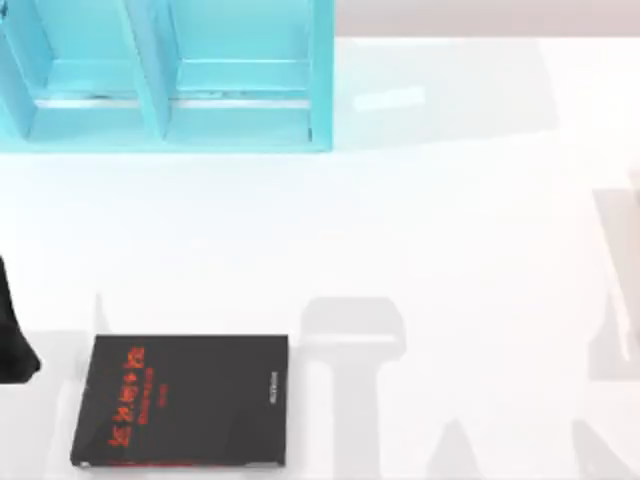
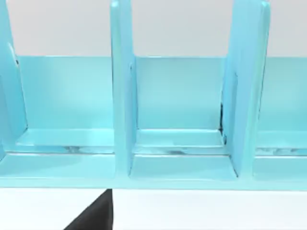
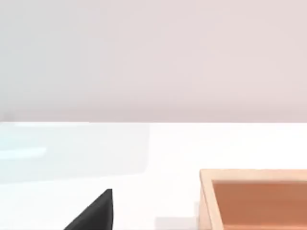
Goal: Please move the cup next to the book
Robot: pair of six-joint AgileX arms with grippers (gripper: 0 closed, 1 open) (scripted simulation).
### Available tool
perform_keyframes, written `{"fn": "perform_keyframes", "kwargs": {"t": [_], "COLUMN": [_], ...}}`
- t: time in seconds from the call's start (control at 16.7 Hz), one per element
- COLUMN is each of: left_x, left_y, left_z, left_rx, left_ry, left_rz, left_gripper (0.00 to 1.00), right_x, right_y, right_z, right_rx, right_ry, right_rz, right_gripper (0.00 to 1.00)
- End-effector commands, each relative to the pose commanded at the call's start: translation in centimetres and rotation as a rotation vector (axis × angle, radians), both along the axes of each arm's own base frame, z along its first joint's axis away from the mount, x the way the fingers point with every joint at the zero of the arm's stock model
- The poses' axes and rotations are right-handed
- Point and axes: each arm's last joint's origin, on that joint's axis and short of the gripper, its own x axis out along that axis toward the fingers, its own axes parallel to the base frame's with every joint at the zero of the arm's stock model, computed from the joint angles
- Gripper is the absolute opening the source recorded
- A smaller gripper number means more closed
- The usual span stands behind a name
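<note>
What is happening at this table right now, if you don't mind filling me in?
Nothing is being handled at this moment. The book lies flat on the white table near the front left, with nothing touching it. A turquoise shelf unit stands at the back left, and the left wrist view faces its compartments. A part of the left arm sits at the table's left edge. The right wrist view catches a wooden box.

The book (image 1: 183,402) lies flat on the white table (image 1: 420,220), and its black cover carries a row of large red-orange characters running along its left side, with a smaller red-orange line beside them. A short line of white text stands near the right edge. None of it can be read.
</note>
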Motion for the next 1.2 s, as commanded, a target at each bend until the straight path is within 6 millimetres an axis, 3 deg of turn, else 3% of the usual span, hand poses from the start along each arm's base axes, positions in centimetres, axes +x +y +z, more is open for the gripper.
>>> {"fn": "perform_keyframes", "kwargs": {"t": [0.24, 0.48, 0.9, 1.2], "left_x": [0.0, -0.2, -0.3, 0.3], "left_y": [0.2, 1.2, 4.4, 7.8], "left_z": [0.4, 2.9, 10.2, 14.3], "left_rx": [0.028, 0.207, 0.841, 1.273], "left_ry": [0.017, 0.118, 0.518, 0.92], "left_rz": [0.019, 0.116, 0.233, 0.063], "left_gripper": [1.0, 1.0, 1.0, 1.0], "right_x": [0.0, 0.0, 0.0, 0.0], "right_y": [0.0, 0.0, 0.0, 0.0], "right_z": [0.0, 0.0, 0.0, 0.0], "right_rx": [0.0, 0.0, 0.0, 0.0], "right_ry": [0.0, 0.0, 0.0, 0.0], "right_rz": [0.0, 0.0, 0.0, 0.0], "right_gripper": [1.0, 1.0, 1.0, 1.0]}}
